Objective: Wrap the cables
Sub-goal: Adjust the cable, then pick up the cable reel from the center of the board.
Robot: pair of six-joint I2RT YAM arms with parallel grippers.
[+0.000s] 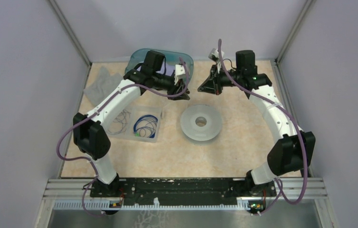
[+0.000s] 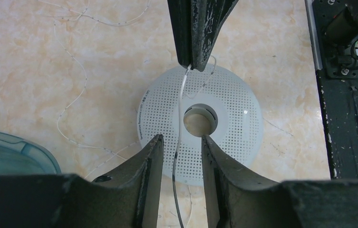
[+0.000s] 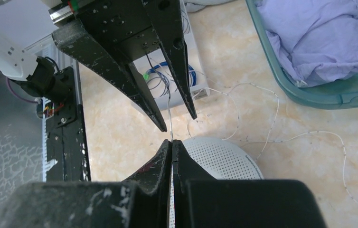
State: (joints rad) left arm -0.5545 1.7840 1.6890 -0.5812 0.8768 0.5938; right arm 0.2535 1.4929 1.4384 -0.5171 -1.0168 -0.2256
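Top view: both arms met just behind the spool (image 1: 201, 122), left end effector (image 1: 185, 91) and right end effector (image 1: 204, 87) nearly tip to tip. The blue cables (image 1: 136, 125) sat coiled in a clear box (image 1: 154, 137) to the spool's left.

Left wrist view: the left one's jaws were spread, and the whitish cable (image 2: 181, 109) ran between them over the spool, seemingly touching neither.

Right wrist view: the right one was pinched closed on that cable, with slack trailing on the table (image 3: 120, 137) beyond the spool.

Looked like a mid-handoff, no winding done yet. The next move probably calls for closing the left jaws on the strand, then opening the right ones.
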